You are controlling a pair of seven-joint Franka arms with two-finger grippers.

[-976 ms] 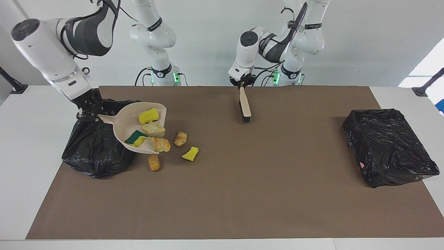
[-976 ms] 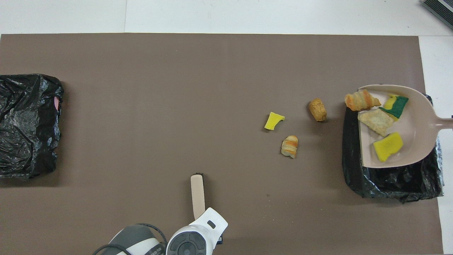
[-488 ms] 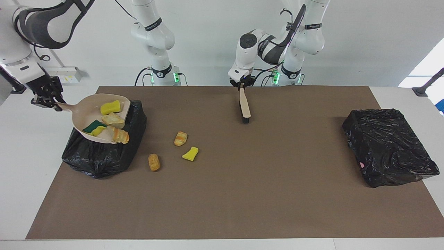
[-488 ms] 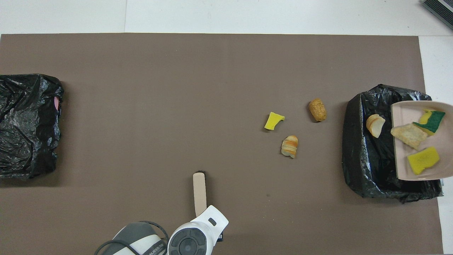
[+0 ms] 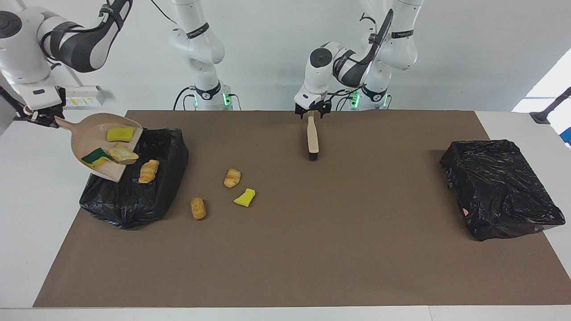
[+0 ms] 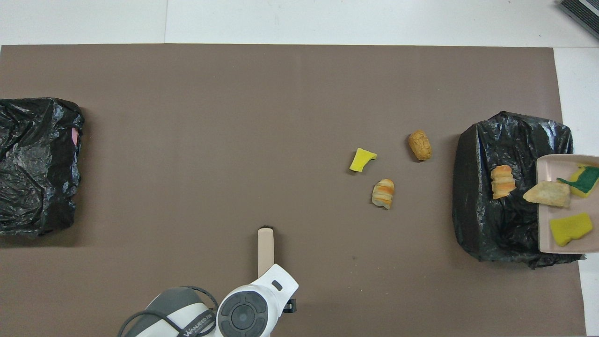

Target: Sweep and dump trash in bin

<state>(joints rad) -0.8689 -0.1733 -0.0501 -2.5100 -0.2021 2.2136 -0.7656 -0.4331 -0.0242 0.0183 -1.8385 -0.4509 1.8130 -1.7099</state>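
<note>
My right gripper is shut on the handle of the beige dustpan, which is raised and tilted lip-down over the black-bagged bin at the right arm's end. In the pan lie a yellow sponge, a yellow-and-green sponge and a bread piece. One croissant lies on the bin's bag. On the mat beside the bin lie a croissant, a yellow chunk and a bread roll. My left gripper is open over the handle of the brush.
A second black-bagged bin sits at the left arm's end of the brown mat. The brush lies near the robots' edge at mid-table. In the overhead view the dustpan overhangs the bin.
My right arm moved the raised dustpan sideways over the bin and tilted it; one croissant slid out onto the bag. My left gripper opened off the brush handle.
</note>
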